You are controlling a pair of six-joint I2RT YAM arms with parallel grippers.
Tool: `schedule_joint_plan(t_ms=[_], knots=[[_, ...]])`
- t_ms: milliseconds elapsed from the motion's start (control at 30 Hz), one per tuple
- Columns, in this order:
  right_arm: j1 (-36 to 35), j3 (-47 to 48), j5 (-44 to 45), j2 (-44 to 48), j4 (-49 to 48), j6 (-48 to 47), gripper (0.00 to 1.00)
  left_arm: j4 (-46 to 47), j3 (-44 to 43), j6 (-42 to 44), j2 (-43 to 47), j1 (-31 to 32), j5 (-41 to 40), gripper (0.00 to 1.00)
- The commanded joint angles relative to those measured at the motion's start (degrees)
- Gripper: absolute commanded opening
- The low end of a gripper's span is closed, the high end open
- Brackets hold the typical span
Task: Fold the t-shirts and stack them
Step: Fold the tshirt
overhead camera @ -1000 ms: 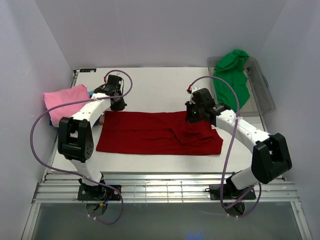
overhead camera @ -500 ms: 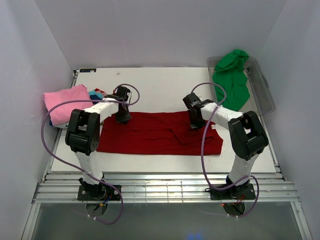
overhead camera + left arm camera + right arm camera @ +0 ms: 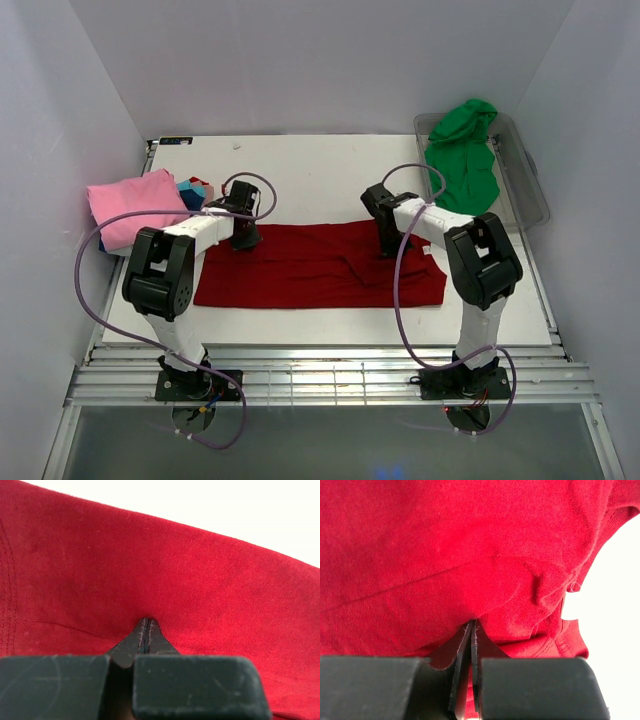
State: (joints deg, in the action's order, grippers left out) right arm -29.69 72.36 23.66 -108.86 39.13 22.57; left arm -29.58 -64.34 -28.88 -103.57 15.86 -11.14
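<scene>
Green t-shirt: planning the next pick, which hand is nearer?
Right. The right hand pinches the red t-shirt near the green t-shirt; the left hand pinches it beside the pink t-shirt.

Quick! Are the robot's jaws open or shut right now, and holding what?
The left gripper: jaws shut on the red t-shirt.
The right gripper: jaws shut on the red t-shirt too.

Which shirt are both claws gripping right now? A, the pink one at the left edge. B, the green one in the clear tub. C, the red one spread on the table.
C: the left claw and right claw are each shut, tips pinched into the red shirt.
</scene>
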Motion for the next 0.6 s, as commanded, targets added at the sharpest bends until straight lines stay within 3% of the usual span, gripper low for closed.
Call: schedule_joint_plan(t_ms=[0, 300, 567], knots=[[1.0, 3.1, 0.9, -6.3, -1.0, 1.7, 0.08, -6.3, 6.1, -2.0, -0.6, 0.0, -0.6, 0.00], [2.3, 17.0, 2.5, -16.9, 2.8, 0.9, 0.08, -7.0, 14.1, -8.1, 6.0, 2.6, 2.5, 0.00], [3.9, 36.9, 3.2, -25.9, 5.2, -0.1, 0.08, -9.2, 19.4, -15.7, 11.5, 9.5, 6.1, 0.00]])
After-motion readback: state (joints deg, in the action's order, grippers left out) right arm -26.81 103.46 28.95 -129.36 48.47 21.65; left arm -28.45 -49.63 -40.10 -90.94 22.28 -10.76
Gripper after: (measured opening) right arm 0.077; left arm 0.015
